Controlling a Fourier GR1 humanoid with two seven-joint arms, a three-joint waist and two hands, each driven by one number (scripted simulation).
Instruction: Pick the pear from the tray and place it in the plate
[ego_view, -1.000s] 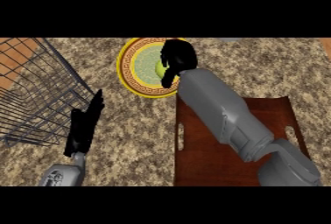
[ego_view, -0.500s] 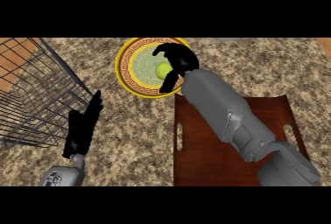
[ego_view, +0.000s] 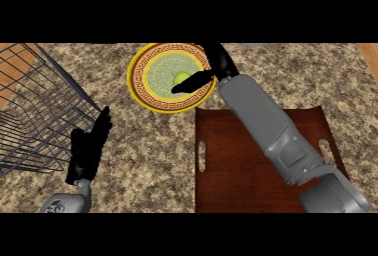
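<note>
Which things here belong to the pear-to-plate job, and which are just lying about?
Job in hand: pear, lying in the plate; tray; right hand, open beside the pear.

Lying about: wire basket; left hand, held open above the counter.

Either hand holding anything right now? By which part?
Nothing is held. The pear lies on the plate; the right hand is spread open right beside it. The left hand is open too, next to the wire basket.

Wire basket (ego_view: 37, 115) hems the left hand (ego_view: 88, 150); bare counter (ego_view: 155, 150) lies toward the tray (ego_view: 229, 170).
</note>
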